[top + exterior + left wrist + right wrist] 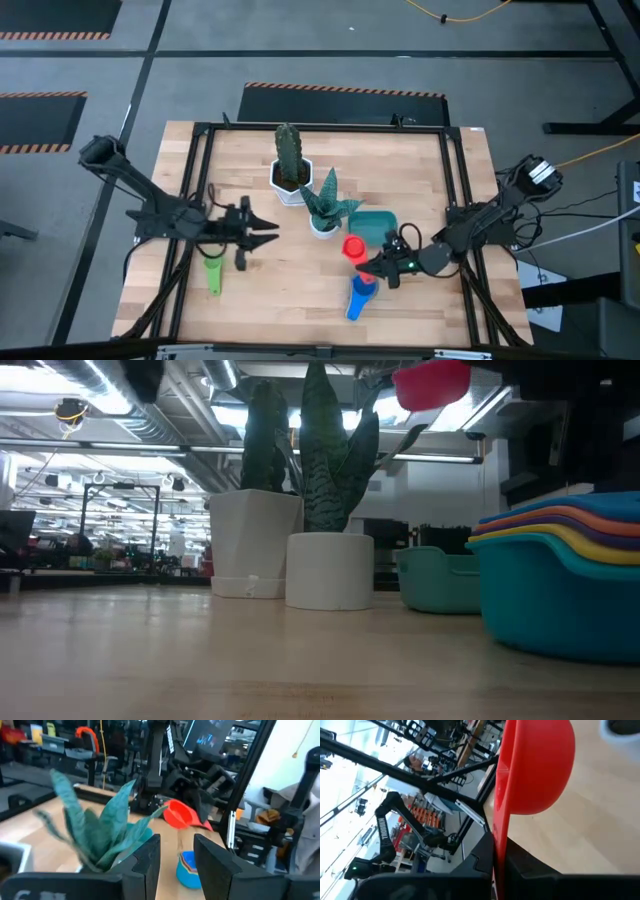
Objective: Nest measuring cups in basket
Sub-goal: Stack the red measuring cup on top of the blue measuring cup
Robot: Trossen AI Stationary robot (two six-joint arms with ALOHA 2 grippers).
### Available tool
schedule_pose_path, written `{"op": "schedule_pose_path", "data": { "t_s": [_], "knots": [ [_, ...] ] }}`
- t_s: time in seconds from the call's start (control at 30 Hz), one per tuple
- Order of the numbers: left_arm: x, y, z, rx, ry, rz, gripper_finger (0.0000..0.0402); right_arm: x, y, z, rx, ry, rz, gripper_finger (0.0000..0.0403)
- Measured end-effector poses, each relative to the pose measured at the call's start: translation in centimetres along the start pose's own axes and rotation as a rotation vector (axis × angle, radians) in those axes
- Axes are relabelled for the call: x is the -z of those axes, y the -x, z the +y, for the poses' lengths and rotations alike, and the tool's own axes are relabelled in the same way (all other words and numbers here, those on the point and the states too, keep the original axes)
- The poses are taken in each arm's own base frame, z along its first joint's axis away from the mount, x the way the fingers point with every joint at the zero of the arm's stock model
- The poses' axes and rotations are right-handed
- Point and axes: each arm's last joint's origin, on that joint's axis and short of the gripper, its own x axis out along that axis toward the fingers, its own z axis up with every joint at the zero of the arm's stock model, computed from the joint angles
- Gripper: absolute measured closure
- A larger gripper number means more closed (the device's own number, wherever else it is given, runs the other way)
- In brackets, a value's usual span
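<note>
A red cup [353, 246] is held off the tabletop [300, 300] by the right hand [372, 264], whose fingers are clamped on the cup's flat handle; in the right wrist view the handle is seen pinched edge-on between the two dark fingers [480, 857], with the round bowl [537, 765] out in front. In the high view the cup hangs just left of the teal basket [378, 224]. From the low view the cup [432, 384] is seen high in the air, above the basket [440, 580].

Nothing lies in the basket; the high view shows its inside empty.

A nested stack of cups [560, 585] stands on the tabletop near the front edge: a blue cup outermost, with yellow, orange and blue rims layered inside it. In the high view the stack [360, 297] lies just near of the right hand.

A green cup [214, 274] lies alone at the left, just near of the left hand [262, 231], which waits with fingers apart.

Two white pots [291, 185] are each filled by a plant, left of the basket.
</note>
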Motion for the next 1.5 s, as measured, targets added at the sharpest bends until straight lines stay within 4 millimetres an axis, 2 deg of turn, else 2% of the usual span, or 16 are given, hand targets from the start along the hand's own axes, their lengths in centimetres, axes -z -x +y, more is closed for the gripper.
{"op": "schedule_pose_path", "data": {
  "t_s": [0.17, 0.37, 0.53, 0.7, 0.9, 1.5],
  "knots": [
    [-0.9, -3.5, -1.2, -0.062, -0.046, 0.017, 0.0292, 1.0, -1.3, 0.7, 0.007, 0.009, -0.001, 0.0389],
    [-1.7, -8.6, -2.4, -0.161, -0.125, 0.117, 0.0292, 1.4, -2.2, 0.8, 0.024, 0.053, -0.006, 0.0389],
    [-1.5, -12.3, -3.2, -0.207, -0.19, 0.221, 0.0292, 1.5, -2.4, 0.8, 0.035, 0.08, -0.023, 0.0389],
    [-1.0, -14.9, -4.3, -0.198, -0.219, 0.29, 0.0292, 1.5, -2.4, 0.7, 0.054, 0.13, -0.051, 0.0389],
    [-0.2, -16.3, -4.9, -0.202, -0.23, 0.315, 0.0292, 1.5, -2.4, 0.7, 0.057, 0.159, -0.051, 0.0389],
    [0.0, -16.3, -4.6, -0.22, -0.187, 0.328, 0.0292, 1.2, -2.5, 0.9, 0.067, 0.224, -0.106, 0.0389]
  ]
}}
